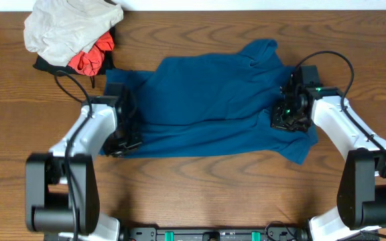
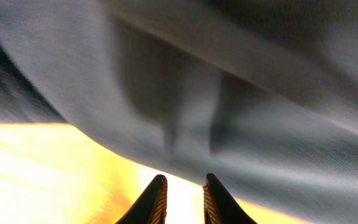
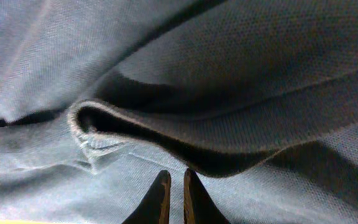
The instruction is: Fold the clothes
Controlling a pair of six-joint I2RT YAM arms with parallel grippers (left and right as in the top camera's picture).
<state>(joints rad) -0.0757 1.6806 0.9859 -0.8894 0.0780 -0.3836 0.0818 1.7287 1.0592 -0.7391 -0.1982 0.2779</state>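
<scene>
Surface: brown wood-grain table [image 1: 200, 194], seen from overhead, both arm bases at the lower edge of the frame. Item 1, the clothes [image 1: 206, 100]: one deep teal-blue short-sleeved shirt, lying spread across the middle of the frame, rumpled, with a raised bunch of cloth at upper right and one corner trailing toward lower right. Item 2, left gripper [image 1: 122, 137]: I find it at the shirt's left edge, low over the lower-left hem. In its wrist view the fingertips [image 2: 157, 193] stand slightly parted, with bright bare tabletop showing through the slit and no cloth between them, so I log it as released; the shirt hangs blurred across the upper part of that frame. Item 3, right gripper [image 1: 288, 117]: it sits on the right part of the shirt, centre right of the overhead frame. In its wrist view the fingertips [image 3: 160, 193] are almost together above the cloth, just below a rolled fold with a stitched hem [image 3: 86, 124]; I cannot tell whether they pinch cloth or not. Item 4, upper left of the overhead frame, well apart from the shirt's middle: a heap of a pale beige-grey garment [image 1: 66, 27] lying on top of an orange-red garment [image 1: 89, 60] and a black garment [image 1: 45, 65]
</scene>
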